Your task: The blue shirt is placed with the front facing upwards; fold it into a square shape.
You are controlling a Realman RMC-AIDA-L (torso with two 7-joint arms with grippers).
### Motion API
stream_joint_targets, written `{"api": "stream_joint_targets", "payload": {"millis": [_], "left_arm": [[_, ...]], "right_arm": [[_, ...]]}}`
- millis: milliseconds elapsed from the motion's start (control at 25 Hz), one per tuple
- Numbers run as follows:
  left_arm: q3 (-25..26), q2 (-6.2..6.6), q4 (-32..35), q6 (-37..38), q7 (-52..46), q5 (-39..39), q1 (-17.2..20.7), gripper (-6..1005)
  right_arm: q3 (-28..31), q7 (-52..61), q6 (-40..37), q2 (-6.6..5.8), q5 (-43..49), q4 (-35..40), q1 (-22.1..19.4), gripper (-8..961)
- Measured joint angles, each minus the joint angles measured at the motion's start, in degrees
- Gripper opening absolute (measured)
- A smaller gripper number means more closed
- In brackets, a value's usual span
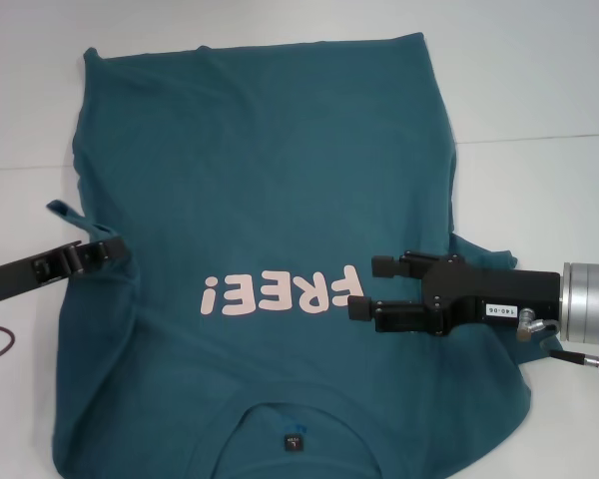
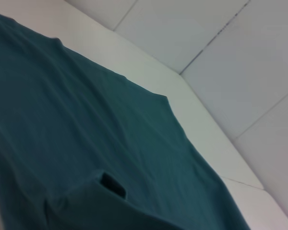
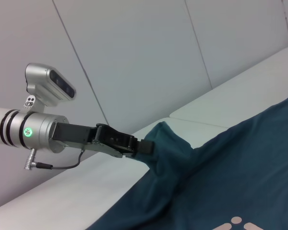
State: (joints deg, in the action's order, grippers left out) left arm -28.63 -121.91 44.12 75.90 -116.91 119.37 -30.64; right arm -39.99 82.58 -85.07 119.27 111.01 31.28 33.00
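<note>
Reading "FREE!" on blue shirt (image 1: pixel 270 190), left pincer (image 1: pixel 108 249) pinching its sleeve, right pincer (image 1: pixel 367 287) open above.

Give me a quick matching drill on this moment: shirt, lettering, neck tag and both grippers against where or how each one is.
Column 1:
1. left gripper
2. right gripper
3. "FREE!" lettering
4. neck tag

Column 2:
A. small and black, at the collar nearest the robot
B. open above the blue shirt, beside the print
C. pale pink, mid-chest
D. pinching the shirt's sleeve edge

Pairs: 1-D, 2-B, 3-C, 4-A
</note>
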Motion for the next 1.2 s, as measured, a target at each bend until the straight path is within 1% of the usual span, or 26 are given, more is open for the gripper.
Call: {"api": "stream_joint_targets", "payload": {"millis": [280, 480, 640, 920, 1040, 1200], "left_arm": [[0.1, -0.53, -0.1, 0.0, 1.0, -1.2, 0.5, 26], [0.0, -0.54, 0.0, 0.6, 2.2, -1.2, 0.9, 203], [0.0, -0.4, 0.0, 0.0, 3.3, -0.9, 1.4, 381], [0.4, -0.08, 0.7, -1.7, 6.8, -0.5, 4.5, 682], [0.4, -0.08, 1.0, -2.0, 8.1, 0.3, 5.6, 896], [0.3, -0.4, 1.1, -2.6, 9.0, 1.1, 6.4, 896]], "right_arm": [[0.0, 0.2, 0.0, 0.0, 0.0, 0.0, 0.0, 926], [0.0, 0.2, 0.0, 0.0, 0.0, 0.0, 0.1, 926], [0.0, 0.3, 0.0, 0.0, 0.0, 0.0, 0.2, 926], [0.0, 0.4, 0.0, 0.0, 0.0, 0.2, 0.2, 926], [0.0, 0.5, 0.0, 0.0, -0.1, 0.2, 0.2, 926], [0.0, 0.5, 0.0, 0.0, -0.1, 0.0, 0.2, 926]]}}
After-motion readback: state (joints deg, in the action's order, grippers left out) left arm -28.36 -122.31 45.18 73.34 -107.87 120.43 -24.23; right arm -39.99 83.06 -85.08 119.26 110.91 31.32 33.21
